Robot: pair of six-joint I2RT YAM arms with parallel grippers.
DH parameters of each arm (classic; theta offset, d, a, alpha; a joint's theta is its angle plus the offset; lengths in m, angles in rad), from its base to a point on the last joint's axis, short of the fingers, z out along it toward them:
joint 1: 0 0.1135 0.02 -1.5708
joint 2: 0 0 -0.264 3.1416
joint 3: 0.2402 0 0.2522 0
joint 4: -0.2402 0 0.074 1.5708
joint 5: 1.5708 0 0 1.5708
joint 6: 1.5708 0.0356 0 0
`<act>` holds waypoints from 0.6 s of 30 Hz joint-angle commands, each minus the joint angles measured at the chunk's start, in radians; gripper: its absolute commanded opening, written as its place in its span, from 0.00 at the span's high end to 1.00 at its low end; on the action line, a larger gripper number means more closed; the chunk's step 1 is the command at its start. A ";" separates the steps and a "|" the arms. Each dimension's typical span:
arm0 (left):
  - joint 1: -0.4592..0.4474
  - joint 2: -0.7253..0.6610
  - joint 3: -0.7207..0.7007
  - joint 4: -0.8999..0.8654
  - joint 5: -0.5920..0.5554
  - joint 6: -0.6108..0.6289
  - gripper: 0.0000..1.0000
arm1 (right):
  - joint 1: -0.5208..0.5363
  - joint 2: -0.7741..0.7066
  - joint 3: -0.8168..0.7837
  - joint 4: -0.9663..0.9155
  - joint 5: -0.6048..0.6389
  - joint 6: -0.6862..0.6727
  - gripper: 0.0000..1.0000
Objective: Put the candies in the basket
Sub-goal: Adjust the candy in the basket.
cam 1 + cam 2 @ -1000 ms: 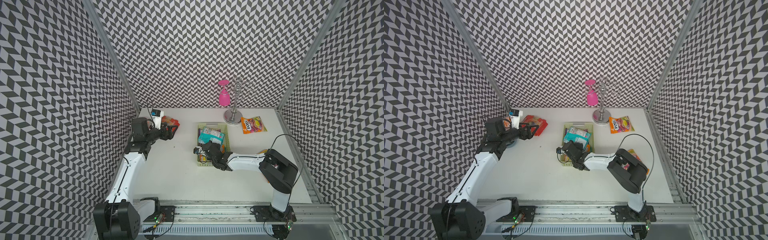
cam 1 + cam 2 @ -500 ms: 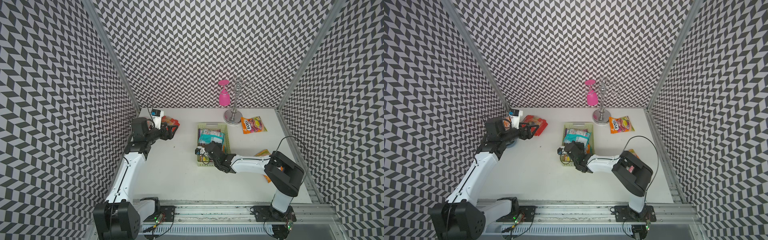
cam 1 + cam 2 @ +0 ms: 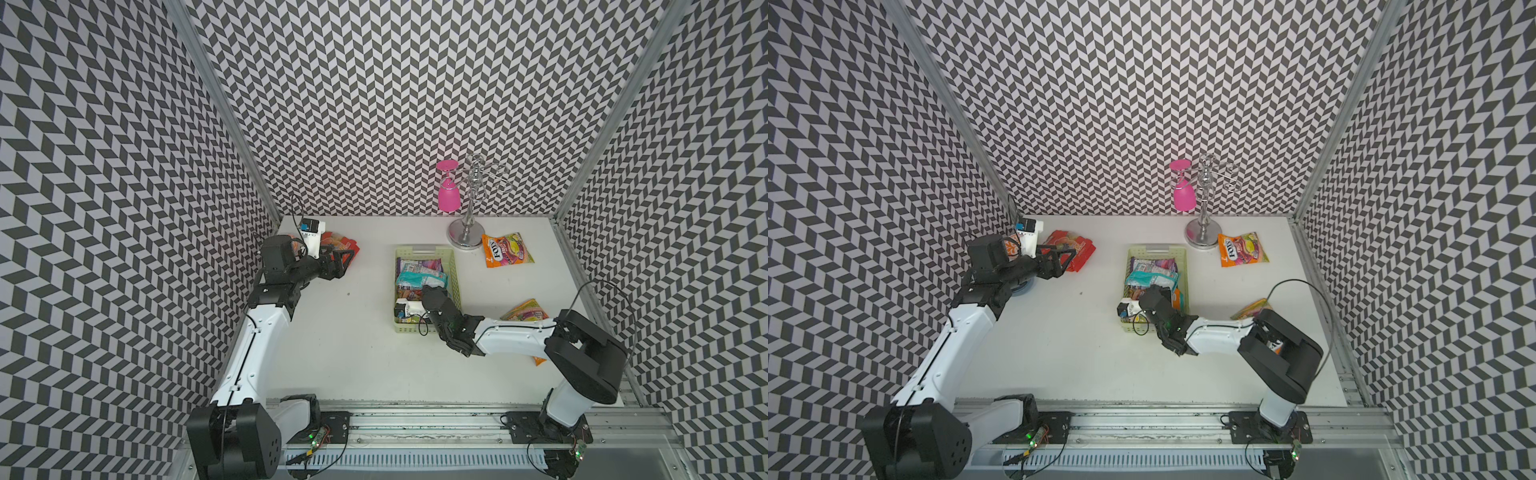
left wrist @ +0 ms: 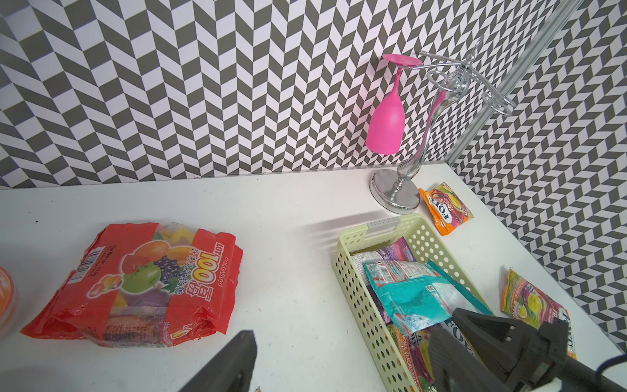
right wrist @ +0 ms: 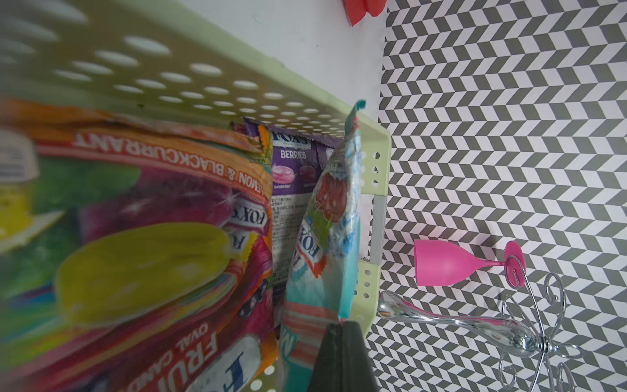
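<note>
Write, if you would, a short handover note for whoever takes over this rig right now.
Left gripper: open and empty, hovering by the red bag on the table's far left.
Right gripper: shut, at about the height of the basket's rim, tips at the teal bag; I cannot tell whether it pinches the bag.
Done: the purple bag, the teal bag and the lemon orange bag lie in the basket.
Left: the red bag, the far orange bag by the chrome stand, and the near orange bag, partly hidden by the right arm.
</note>
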 commanded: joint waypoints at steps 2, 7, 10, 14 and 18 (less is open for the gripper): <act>0.007 -0.013 0.000 0.016 0.013 -0.005 0.16 | -0.011 0.041 0.005 0.187 0.006 -0.081 1.00; 0.007 -0.010 -0.010 0.029 0.018 -0.011 0.16 | -0.024 0.063 -0.017 0.301 0.008 -0.166 1.00; 0.007 -0.010 -0.007 0.025 0.016 -0.008 0.16 | -0.046 0.070 -0.016 0.306 -0.026 -0.170 1.00; 0.007 -0.011 -0.010 0.030 0.017 -0.012 0.16 | -0.059 0.093 -0.005 0.288 -0.060 -0.150 1.00; 0.008 -0.012 -0.010 0.027 0.017 -0.011 0.16 | -0.047 0.088 0.007 0.275 -0.071 -0.137 1.00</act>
